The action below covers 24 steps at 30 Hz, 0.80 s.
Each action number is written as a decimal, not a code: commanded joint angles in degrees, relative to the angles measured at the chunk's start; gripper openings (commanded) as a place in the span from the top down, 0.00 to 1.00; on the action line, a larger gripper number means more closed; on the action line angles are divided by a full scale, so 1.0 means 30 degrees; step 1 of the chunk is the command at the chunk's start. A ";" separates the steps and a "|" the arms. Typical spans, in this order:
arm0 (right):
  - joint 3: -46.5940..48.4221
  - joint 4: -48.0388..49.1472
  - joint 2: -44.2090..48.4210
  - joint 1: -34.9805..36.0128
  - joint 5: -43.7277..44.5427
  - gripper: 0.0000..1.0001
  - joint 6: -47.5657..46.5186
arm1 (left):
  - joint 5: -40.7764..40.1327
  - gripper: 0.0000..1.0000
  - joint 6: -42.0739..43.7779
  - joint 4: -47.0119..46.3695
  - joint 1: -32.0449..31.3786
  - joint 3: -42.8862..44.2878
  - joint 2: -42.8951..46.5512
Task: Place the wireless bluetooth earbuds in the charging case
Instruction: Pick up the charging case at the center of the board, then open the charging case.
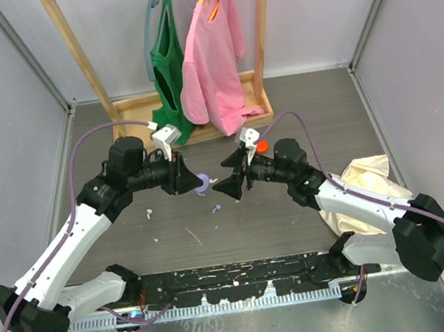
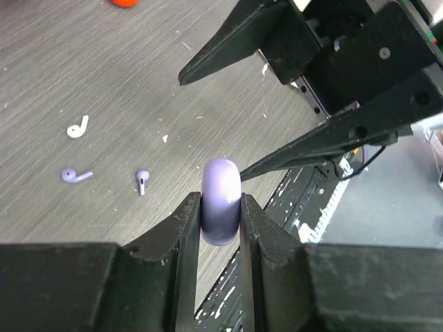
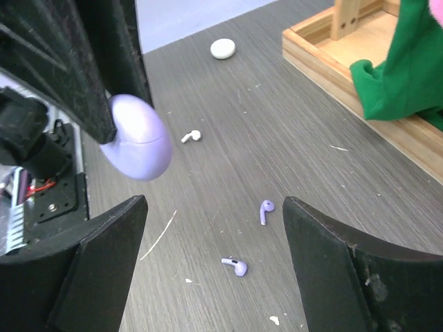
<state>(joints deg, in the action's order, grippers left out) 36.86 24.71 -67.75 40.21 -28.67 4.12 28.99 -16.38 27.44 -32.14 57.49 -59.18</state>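
Note:
My left gripper [image 2: 221, 207] is shut on the lavender charging case [image 2: 221, 200], holding it edge-on above the table; its lid looks closed. The right wrist view shows the case [image 3: 138, 138] up at the left, beyond my right gripper [image 3: 214, 202]. That gripper is open with nothing between its fingers, and its tips stand close to the case [image 1: 202, 182]. Two lavender earbuds [image 3: 266, 209] [image 3: 235, 265] lie on the table below the open fingers. The left wrist view shows them [image 2: 75, 175] [image 2: 142, 181] left of the case.
A white earbud [image 2: 77, 127] and a white round case [image 3: 223, 48] lie farther off. A wooden rack base [image 3: 332, 48] with a green shirt [image 3: 408, 76] and a pink one stands at the back. An orange cap [image 1: 261, 147] and a beige cloth [image 1: 363, 180] sit to the right.

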 commanded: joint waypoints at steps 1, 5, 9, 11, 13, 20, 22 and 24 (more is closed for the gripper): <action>-0.0648 0.3040 0.0534 -0.1161 -0.5121 0.15 0.1673 | 0.2413 0.89 0.3261 0.1311 0.0020 0.1950 -0.0945; -0.0999 0.4183 0.0503 -0.1736 -0.6692 0.16 0.2050 | 0.3268 0.89 0.4725 0.1983 0.0020 0.2721 -0.1794; -0.1216 0.5094 0.0432 -0.1799 -0.7063 0.18 0.2060 | 0.3778 0.88 0.6159 0.1868 -0.0023 0.2909 -0.2037; -0.1402 0.5829 0.0377 -0.1800 -0.7203 0.18 0.2205 | 0.3777 0.88 0.6696 0.1737 -0.0035 0.3002 -0.2120; -0.1529 0.6451 0.0229 -0.1808 -0.7310 0.19 0.2365 | 0.3976 0.88 0.7100 0.1574 -0.0107 0.3226 -0.2276; -0.2246 0.9132 -0.0141 -0.1802 -0.7782 0.23 0.3302 | 0.4525 0.88 0.8230 0.0519 -0.0822 0.3450 -0.2400; -0.2448 0.9454 -0.0118 -0.1800 -0.7794 0.24 0.3314 | 0.4502 0.87 0.8524 0.0524 -0.1034 0.3556 -0.2448; -0.2674 0.9832 -0.0054 -0.1805 -0.7907 0.26 0.3382 | 0.4506 0.88 0.8791 0.0536 -0.1301 0.3630 -0.2510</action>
<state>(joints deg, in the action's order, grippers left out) 29.61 46.61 -68.27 35.03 -50.81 12.91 40.53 6.79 32.32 -34.72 65.65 -66.52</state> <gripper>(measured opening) 0.757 0.253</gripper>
